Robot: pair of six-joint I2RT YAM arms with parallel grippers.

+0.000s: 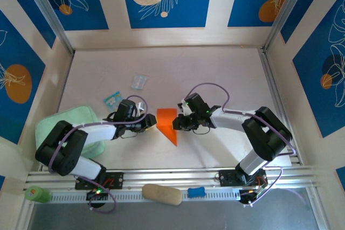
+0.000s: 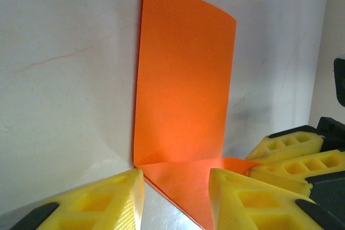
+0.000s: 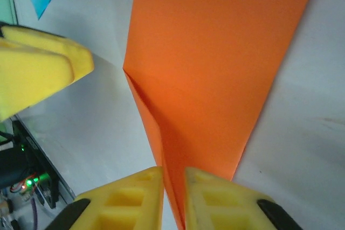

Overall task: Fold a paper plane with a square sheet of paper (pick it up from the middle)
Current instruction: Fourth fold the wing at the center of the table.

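The right gripper (image 3: 173, 187) has its 2 yellow fingers (image 3: 129, 197) drawn close, with a narrow slot between them. The folded edge of the orange sheet of paper (image 3: 215, 68) runs straight into that slot. Whether the pads actually press the paper I cannot tell.

The left gripper (image 2: 177, 192) holds its 2 fingers (image 2: 102, 203) clearly apart. A small folded flap at the near end of the sheet lies in the gap, and neither finger visibly touches it.

In the overhead view the 2 grippers face each other across the sheet (image 1: 166, 119), the left gripper (image 1: 150, 124) at its left edge and the right gripper (image 1: 177, 124) at its right edge. The paper lies on the white table (image 1: 226, 74), about midway between the arms. It is already creased: a broad upper part narrows to 1 sharp point aimed toward the arm bases, and a diagonal fold runs along one long side.

Beyond the left arm a blue-and-white packet (image 1: 112, 98) lies on the table, with a clear wrapper (image 1: 139, 82) a little farther back. Both are well apart from the sheet. A mint green pad (image 1: 81, 119) sits under the left arm near the left wall. On the near rail rest a beige oblong object (image 1: 161, 194) and a small blue one (image 1: 197, 192) just beside it.
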